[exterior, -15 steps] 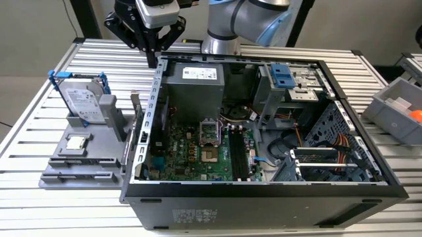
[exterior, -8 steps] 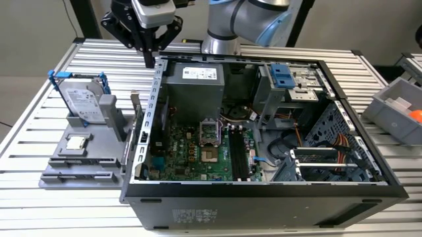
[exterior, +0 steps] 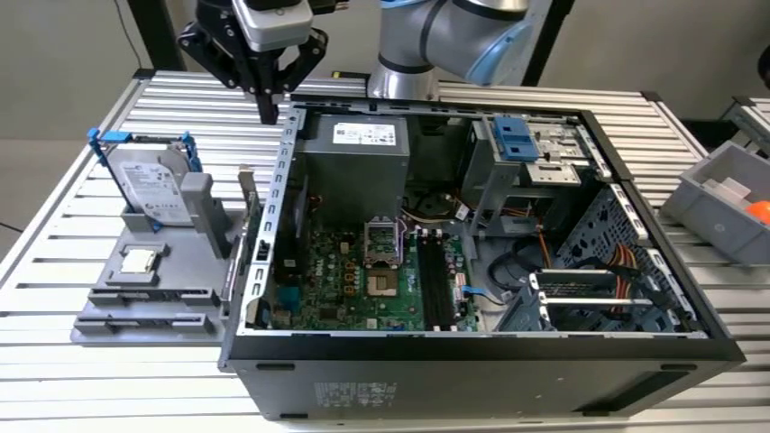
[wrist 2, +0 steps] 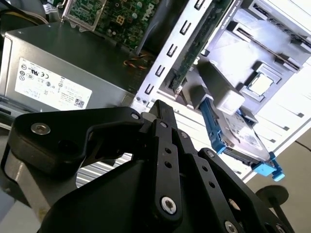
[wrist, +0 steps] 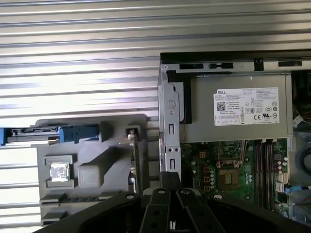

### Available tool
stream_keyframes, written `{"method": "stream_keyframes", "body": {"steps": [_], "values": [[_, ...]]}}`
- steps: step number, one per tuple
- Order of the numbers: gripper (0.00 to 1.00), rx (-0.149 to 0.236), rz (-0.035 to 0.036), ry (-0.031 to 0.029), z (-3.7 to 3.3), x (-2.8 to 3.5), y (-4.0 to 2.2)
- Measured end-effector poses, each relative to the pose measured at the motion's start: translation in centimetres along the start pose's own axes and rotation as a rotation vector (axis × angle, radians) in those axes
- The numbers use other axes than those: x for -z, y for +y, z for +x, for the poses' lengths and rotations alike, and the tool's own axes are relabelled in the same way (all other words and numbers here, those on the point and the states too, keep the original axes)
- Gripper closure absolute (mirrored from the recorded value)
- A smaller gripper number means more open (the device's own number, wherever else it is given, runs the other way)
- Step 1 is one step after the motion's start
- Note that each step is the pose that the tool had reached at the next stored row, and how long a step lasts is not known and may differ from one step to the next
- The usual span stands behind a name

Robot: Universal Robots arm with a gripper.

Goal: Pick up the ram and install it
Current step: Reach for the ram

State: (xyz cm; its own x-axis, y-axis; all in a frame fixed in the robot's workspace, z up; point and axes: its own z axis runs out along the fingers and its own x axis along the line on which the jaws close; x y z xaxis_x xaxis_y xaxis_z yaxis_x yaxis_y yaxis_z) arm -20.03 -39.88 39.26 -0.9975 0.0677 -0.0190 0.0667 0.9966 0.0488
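Closed tip to tip and holding nothing, the gripper (exterior: 267,110) hung above the slatted table (exterior: 85,379) toward its far edge, over the back corner of the open computer case (exterior: 481,361) on the exterior view's left. In both wrist views the gripper (wrist: 170,175) (wrist 2: 159,104) showed its dark fingers pressed together and pointing down at the case's perforated outer wall. The ram (exterior: 252,206) was well below it and untouched, standing on its long edge in a slot of the grey holder (exterior: 132,302), which sat on the table against that same wall of the case. In both wrist views the ram (wrist: 136,165) (wrist 2: 199,43) appeared as a thin dark strip in the front part of the holder, away from the case wall. On the holder, farther from the case, a hard drive (exterior: 154,185) in a blue frame stood upright, and a square processor chip (exterior: 140,261) lay flat in a recess nearer the table's front edge. Inside the case lay the power supply (exterior: 355,149) and the green motherboard (exterior: 343,271). A grey bin (exterior: 722,194) sat on the table at its edge on the exterior view's right
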Motion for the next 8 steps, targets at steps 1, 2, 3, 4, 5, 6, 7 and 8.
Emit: {"method": "stream_keyframes", "body": {"steps": [1, 2, 3, 4, 5, 6, 7, 8], "values": [[1.0, 0.0, 0.0, 0.0, 0.06, 0.0, 0.0], [1.0, 0.0, 0.0, 0.0, 0.12, 0.0, -0.01], [1.0, 0.0, 0.0, 0.0, 0.18, 0.0, -0.01], [1.0, 0.0, 0.0001, 0.0001, 0.24, 0.01, -0.02], [1.0, 0.0, 0.0, 0.0001, 0.31, 0.01, -0.02], [1.0, 0.001, 0.0, 0.0001, 0.39, 0.01, -0.03], [1.0, 0.001, 0.0, 0.0, 0.48, 0.01, -0.03], [1.0, 0.001, 0.0, 0.0001, 0.57, 0.01, -0.04]]}}
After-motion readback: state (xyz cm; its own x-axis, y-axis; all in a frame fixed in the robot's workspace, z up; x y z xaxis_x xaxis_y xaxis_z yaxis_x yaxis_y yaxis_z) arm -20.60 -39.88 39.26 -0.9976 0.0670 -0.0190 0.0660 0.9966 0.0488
